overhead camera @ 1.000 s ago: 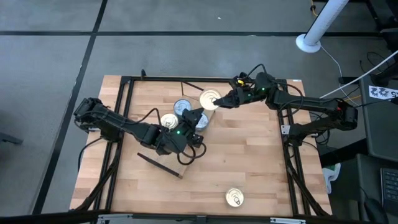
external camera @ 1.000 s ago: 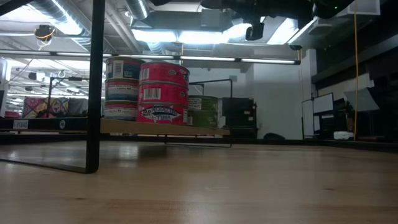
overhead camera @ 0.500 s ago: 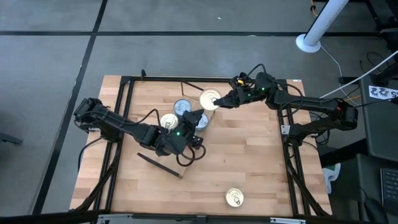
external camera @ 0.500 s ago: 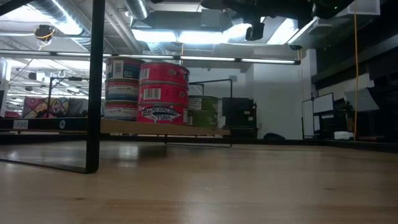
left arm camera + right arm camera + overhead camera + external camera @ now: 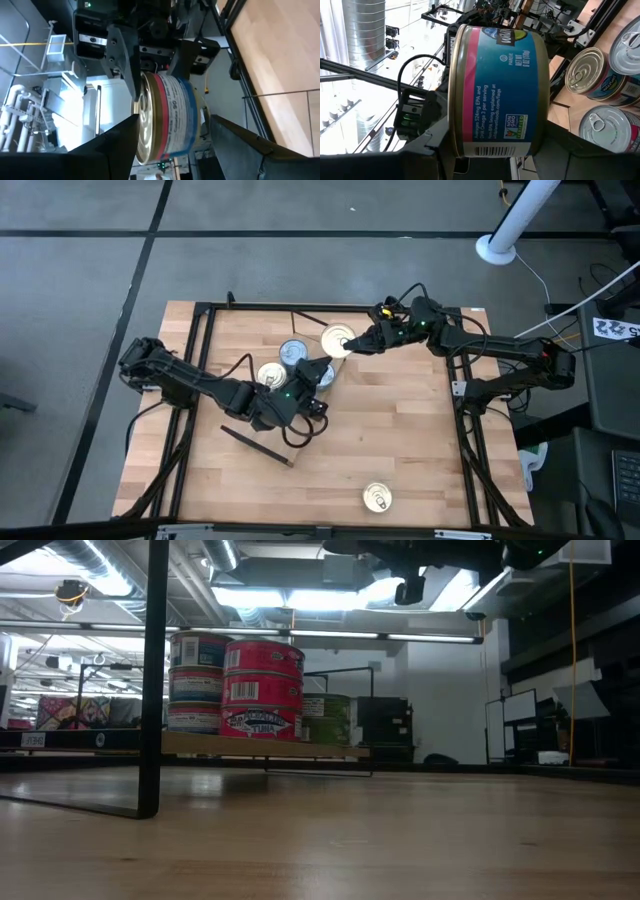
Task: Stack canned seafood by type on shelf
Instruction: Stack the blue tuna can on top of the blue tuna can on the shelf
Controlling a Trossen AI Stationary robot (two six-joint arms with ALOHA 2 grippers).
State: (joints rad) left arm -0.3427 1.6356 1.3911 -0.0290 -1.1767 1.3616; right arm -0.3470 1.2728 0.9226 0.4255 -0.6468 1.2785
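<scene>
A blue-and-pink labelled can with a gold lid (image 5: 495,85) hangs in the air over the shelf, and my right gripper (image 5: 350,343) is shut on it. My left gripper (image 5: 322,368) is open. Its fingers stand level above the lid and below the bottom of the same can (image 5: 170,120); whether they touch it I cannot tell. Other cans (image 5: 293,352) stand on their bottoms in stacks on the plywood shelf (image 5: 260,745): a blue-labelled stack (image 5: 197,680), a red one (image 5: 262,690) and a green can (image 5: 327,718). My right gripper pinches the can between its two fingers, one on the gold lid (image 5: 451,100) and one on the bottom end (image 5: 546,95). The fingers (image 5: 122,60) come in level from the table's right side. The can stays upright, lid up, lifted clear of the shelf.
One gold-lidded can (image 5: 377,497) stands alone near the table's front edge. A dark bar (image 5: 257,445) of the shelf's frame lies on the wood left of centre. Dark frame bars (image 5: 200,380) run along the table's sides, and an upright post (image 5: 152,680) stands near the shelf.
</scene>
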